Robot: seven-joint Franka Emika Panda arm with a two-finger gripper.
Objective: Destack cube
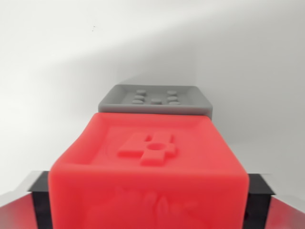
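Red cube (pixel 147 167) fills the lower centre of the wrist view, its recessed top face carrying a raised "4" (pixel 148 149). It sits between two dark fingers, one (pixel 42 202) at the wrist view's left and one (pixel 259 202) at the right, both pressed against the cube's side walls; the claw (pixel 150 205) therefore appears closed on the red cube. Grey cube (pixel 156 99) lies directly beyond the red one, further from the camera, showing a recessed top with raised dots (pixel 156 98). Whether the red cube touches the grey cube or is lifted clear of it cannot be told from this view; the two overlap in the picture with no visible gap. Judgement: the grasp step seems complete, and the next move depends on carrying the red cube away from the grey one before setting it down beside it. The white surface (pixel 57 109) around both cubes is bare and unevenly lit. No long axis applies; both cubes look square in plan.
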